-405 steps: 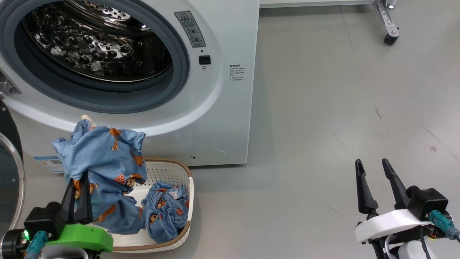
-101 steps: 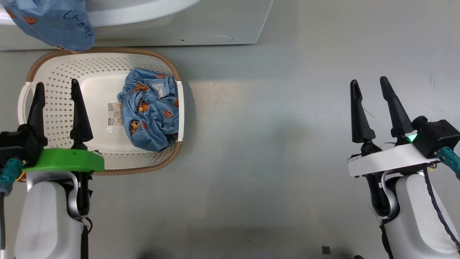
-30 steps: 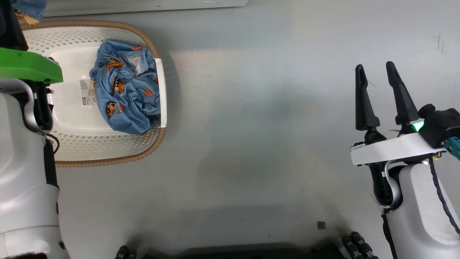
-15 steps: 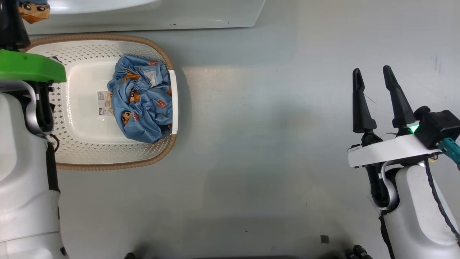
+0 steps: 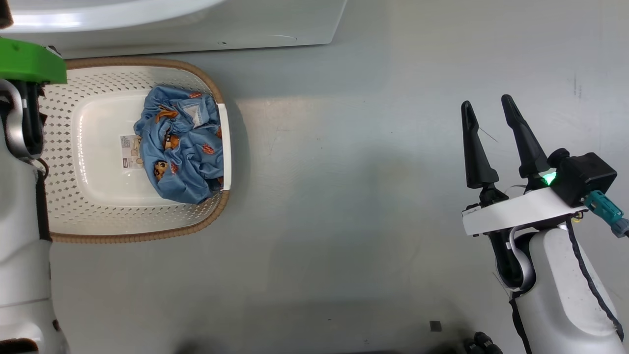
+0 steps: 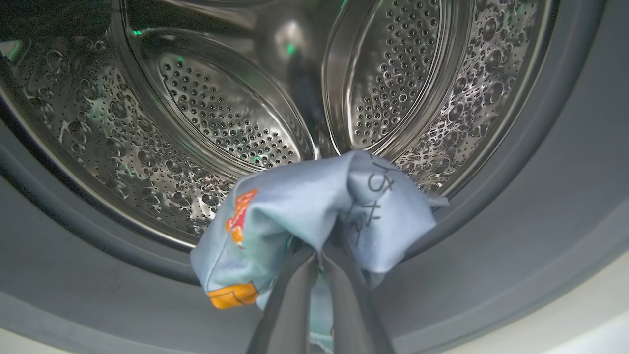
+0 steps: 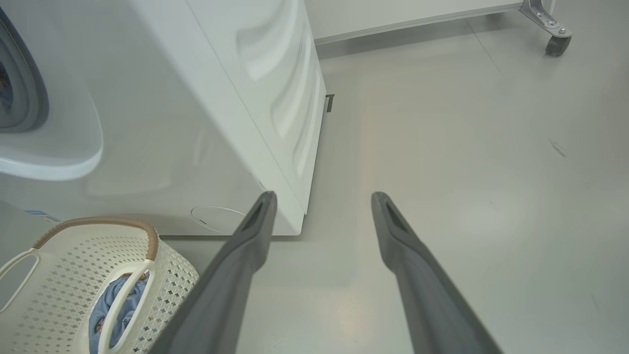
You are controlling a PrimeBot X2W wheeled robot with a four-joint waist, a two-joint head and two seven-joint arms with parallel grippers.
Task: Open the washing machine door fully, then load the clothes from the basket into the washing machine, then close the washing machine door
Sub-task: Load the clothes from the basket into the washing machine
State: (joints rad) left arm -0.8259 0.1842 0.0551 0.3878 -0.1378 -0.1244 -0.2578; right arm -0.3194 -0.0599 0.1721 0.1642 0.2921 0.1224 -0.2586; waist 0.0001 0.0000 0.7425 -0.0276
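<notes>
One garment (image 6: 304, 206) is pinched in the left claw (image 6: 322, 253), earlier open over the basket (image 5: 98, 183); right claw (image 5: 486, 105) stays wide.

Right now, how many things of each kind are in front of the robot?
Blue garments: 2, one in the basket, one held by the left tool at the drum
Basket: 1
Washing machine: 1
Tools: 2, counting the open right tool
Total: 6

Bright, even light from above. The floor (image 5: 344, 162) shows a pale sheen beside the basket (image 5: 147, 236), whose soft shadow falls on its right side. Green glints speckle the steel drum (image 6: 221, 113). The left claw (image 6: 322, 260) is blurred close up; wrist views bow at edges.
</notes>
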